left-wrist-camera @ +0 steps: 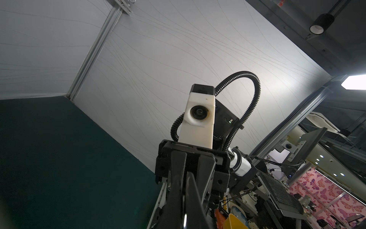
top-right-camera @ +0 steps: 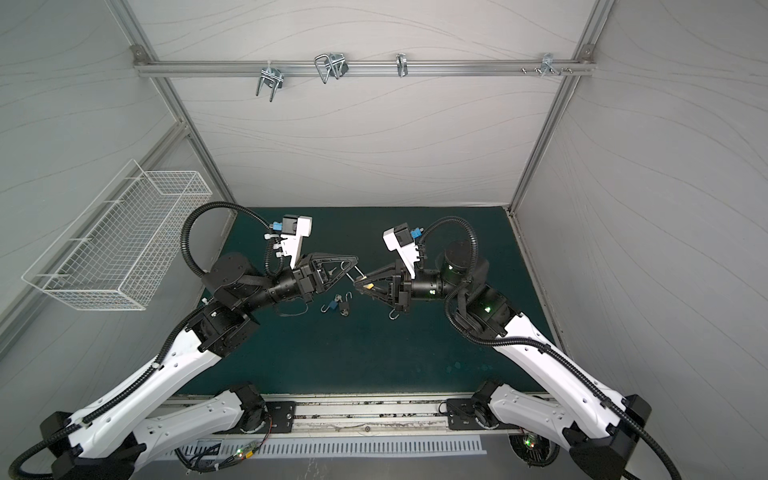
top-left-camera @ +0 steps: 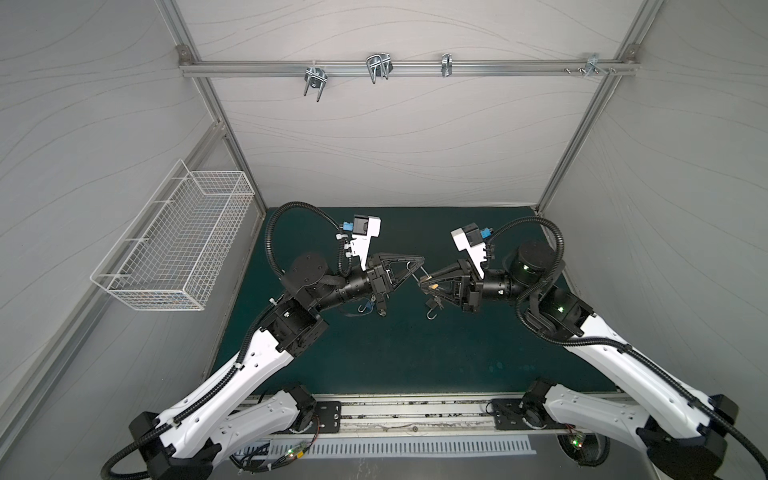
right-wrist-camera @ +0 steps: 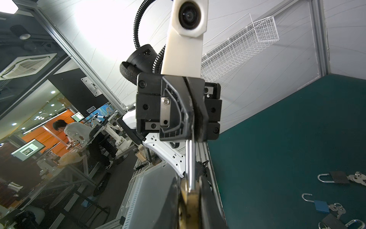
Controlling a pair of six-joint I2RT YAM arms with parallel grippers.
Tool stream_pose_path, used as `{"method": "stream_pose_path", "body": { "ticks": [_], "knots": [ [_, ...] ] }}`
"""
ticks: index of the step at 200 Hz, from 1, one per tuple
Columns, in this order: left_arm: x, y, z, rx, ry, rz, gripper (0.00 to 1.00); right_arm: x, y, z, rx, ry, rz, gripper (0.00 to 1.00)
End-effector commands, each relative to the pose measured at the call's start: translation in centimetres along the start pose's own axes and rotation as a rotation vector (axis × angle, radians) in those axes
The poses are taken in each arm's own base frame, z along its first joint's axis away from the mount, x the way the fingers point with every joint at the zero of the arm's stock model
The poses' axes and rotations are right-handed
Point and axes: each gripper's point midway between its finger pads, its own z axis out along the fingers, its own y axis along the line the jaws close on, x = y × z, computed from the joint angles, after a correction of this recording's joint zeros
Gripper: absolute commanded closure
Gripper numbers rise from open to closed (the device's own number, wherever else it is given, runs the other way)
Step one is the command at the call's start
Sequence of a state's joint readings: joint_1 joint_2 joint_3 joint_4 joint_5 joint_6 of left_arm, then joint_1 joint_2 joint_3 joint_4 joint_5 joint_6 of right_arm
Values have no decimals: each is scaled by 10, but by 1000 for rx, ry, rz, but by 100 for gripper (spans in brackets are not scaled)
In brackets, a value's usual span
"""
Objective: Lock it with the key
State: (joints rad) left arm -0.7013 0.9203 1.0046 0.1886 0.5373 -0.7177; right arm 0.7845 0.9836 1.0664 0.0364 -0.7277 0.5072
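Observation:
A brass padlock (right-wrist-camera: 190, 204) hangs in mid-air above the green mat (top-left-camera: 407, 353), and my right gripper (right-wrist-camera: 189, 183) is shut on its body. In both top views only a yellow patch of that body (top-left-camera: 433, 286) (top-right-camera: 368, 286) shows between the right gripper's (top-left-camera: 430, 281) (top-right-camera: 361, 283) fingers. The lock's silver shackle (right-wrist-camera: 190, 158) runs straight across to my left gripper (top-left-camera: 417, 266) (top-right-camera: 353, 264) (right-wrist-camera: 193, 136), which is shut on the shackle's far end. The two grippers face each other tip to tip. No key shows on this lock; the key is hidden.
Three spare padlocks with keys lie on the mat below the grippers: a black padlock (right-wrist-camera: 336, 177), a blue padlock (right-wrist-camera: 320, 206) (top-right-camera: 332, 306) and a dark padlock (right-wrist-camera: 332, 222). A white wire basket (top-left-camera: 178, 241) hangs on the left wall. Metal hooks (top-left-camera: 376, 66) hang from the back rail.

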Motion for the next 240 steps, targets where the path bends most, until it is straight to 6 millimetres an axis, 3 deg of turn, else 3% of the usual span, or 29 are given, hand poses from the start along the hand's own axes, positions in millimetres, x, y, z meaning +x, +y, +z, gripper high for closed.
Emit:
{"method": "stream_pose_path", "body": {
  "ticks": [1,77,90,97,114,132,169,208,240],
  "knots": [
    [-23,-9,-16,-42,-75,22,100,-36,8,-22,68,-133,-148,100],
    [-24,-8,-14,-38,-76,7,100,-34,13,-14,-9,-94,-117,100],
    [-25,-6,-14,-45,-82,5,100,-32,13,-12,-22,-83,-112,71],
    [-26,-6,-14,-48,-87,5,100,-31,12,-12,-20,-82,-109,60],
    [-28,-3,-14,-61,-98,3,100,-27,8,-12,-4,-77,-103,43],
    [-29,-1,-14,-77,-105,2,100,-21,0,-15,40,-79,-99,35],
    [-30,1,-14,-85,-110,1,100,-10,-24,-22,173,-69,-65,36],
    [-31,4,-14,-92,-115,0,100,0,-21,-19,138,-19,-54,47],
    [-33,3,-15,-92,-120,1,100,9,-23,-20,141,9,-34,48]
  ]
}}
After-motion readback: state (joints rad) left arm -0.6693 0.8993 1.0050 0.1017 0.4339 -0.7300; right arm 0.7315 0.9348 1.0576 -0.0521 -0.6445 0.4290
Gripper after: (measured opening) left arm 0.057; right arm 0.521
